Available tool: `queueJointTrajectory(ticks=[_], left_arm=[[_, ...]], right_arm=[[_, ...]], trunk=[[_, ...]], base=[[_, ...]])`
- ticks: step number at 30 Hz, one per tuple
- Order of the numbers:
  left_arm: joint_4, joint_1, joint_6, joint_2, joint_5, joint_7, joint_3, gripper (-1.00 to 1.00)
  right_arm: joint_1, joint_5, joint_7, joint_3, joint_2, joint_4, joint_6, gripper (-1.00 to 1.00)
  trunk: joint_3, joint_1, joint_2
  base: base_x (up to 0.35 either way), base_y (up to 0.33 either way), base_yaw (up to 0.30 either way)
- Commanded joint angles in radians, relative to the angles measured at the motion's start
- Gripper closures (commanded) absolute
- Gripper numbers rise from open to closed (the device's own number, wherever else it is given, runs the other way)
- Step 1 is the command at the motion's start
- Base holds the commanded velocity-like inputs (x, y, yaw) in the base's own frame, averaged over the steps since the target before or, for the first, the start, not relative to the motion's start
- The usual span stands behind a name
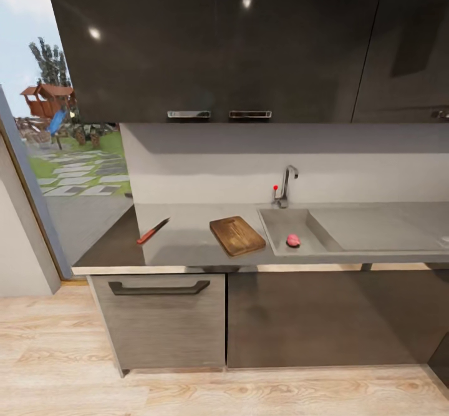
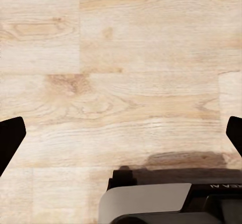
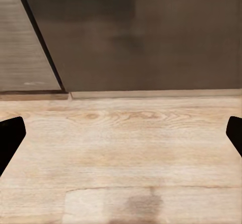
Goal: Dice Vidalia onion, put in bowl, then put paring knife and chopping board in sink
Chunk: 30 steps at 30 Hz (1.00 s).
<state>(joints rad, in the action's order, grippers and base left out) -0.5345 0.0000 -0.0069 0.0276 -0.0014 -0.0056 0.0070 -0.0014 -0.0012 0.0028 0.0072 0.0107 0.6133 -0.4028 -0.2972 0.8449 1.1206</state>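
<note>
Nothing is done yet: the onion [image 1: 293, 240] lies in the sink [image 1: 274, 229], well beyond both grippers, board [image 1: 237, 235] and knife [image 1: 153, 231] untouched on the counter [image 1: 187, 241]. Left gripper [image 2: 121, 133] and right gripper [image 3: 121, 133] hang spread wide, empty, over floor [image 2: 121, 58].

On the grey surface [image 1: 187, 241] lie one paring knife [image 1: 153, 231] and one chopping board [image 1: 237, 235]. One sink [image 1: 277, 219] is set into it, with one faucet [image 1: 285, 185] behind and one pink-red onion [image 1: 293, 240] in the basin. Above hang three chrome cabinet handles [image 1: 188, 115]; below is one dark drawer handle [image 1: 159, 289]. Each wrist view shows two dark fingers [image 2: 10, 138] [image 3: 10, 138].
</note>
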Motion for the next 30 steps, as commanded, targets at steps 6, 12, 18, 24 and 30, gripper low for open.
queueJointTrajectory(ticks=[6, 12, 18, 24, 30], left_arm=[[0.0, 0.0, -0.001, 0.0, 0.0, -0.001, 0.001, -1.0], [0.001, 0.0, -0.001, 0.0, 0.0, -0.001, 0.001, -1.0], [0.001, 0.0, -0.001, 0.0, 0.0, -0.001, 0.001, -1.0], [0.002, 0.0, -0.001, 0.0, 0.0, -0.001, 0.001, -1.0], [0.002, 0.0, -0.001, 0.0, 0.0, -0.001, 0.001, -1.0]], right_arm=[[0.0, 0.0, 0.0, 0.0, -0.001, 0.0, -0.002, -1.0], [0.0, 0.0, 0.0, 0.0, 0.0, 0.0, -0.002, -1.0], [0.0, 0.0, 0.0, 0.0, 0.0, 0.0, -0.002, -1.0], [0.0, 0.0, 0.0, 0.0, 0.0, 0.0, -0.002, -1.0], [0.0, 0.0, 0.0, 0.0, 0.0, 0.0, -0.002, -1.0]], trunk=[[0.018, -0.023, -0.042], [0.037, -0.046, -0.084], [0.056, -0.069, -0.126], [0.074, -0.092, -0.168], [0.093, -0.115, -0.21]], base=[[0.0, 0.0, 0.0], [0.0, 0.0, 0.0], [0.0, 0.0, 0.0], [0.0, 0.0, 0.0], [0.0, 0.0, 0.0]])
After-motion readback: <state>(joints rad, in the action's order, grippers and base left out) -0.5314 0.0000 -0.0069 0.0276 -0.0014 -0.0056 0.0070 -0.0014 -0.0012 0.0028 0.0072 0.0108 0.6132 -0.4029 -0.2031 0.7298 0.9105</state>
